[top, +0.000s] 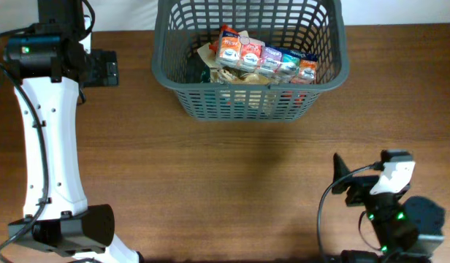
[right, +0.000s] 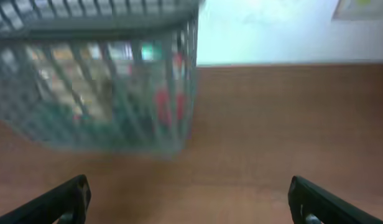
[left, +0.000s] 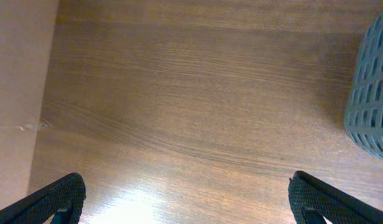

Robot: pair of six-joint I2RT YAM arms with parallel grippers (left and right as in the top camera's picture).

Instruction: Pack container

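The dark grey lattice basket [top: 174,80] stands at the back middle of the table. Several colourful food packets [top: 265,58] lie inside it in a row. The basket's corner shows at the right edge of the left wrist view [left: 369,93], and the basket shows blurred in the right wrist view [right: 117,134]. My left gripper [top: 107,69] is open and empty over bare wood left of the basket; in the left wrist view its fingers [left: 188,199] are wide apart. My right gripper [top: 339,175] is open and empty near the front right, its fingers [right: 190,199] wide apart.
The white left arm [top: 50,139] runs down the table's left side. The right arm's base [top: 400,219] sits at the front right corner. A white wall [right: 291,31] lies behind the table's far edge.
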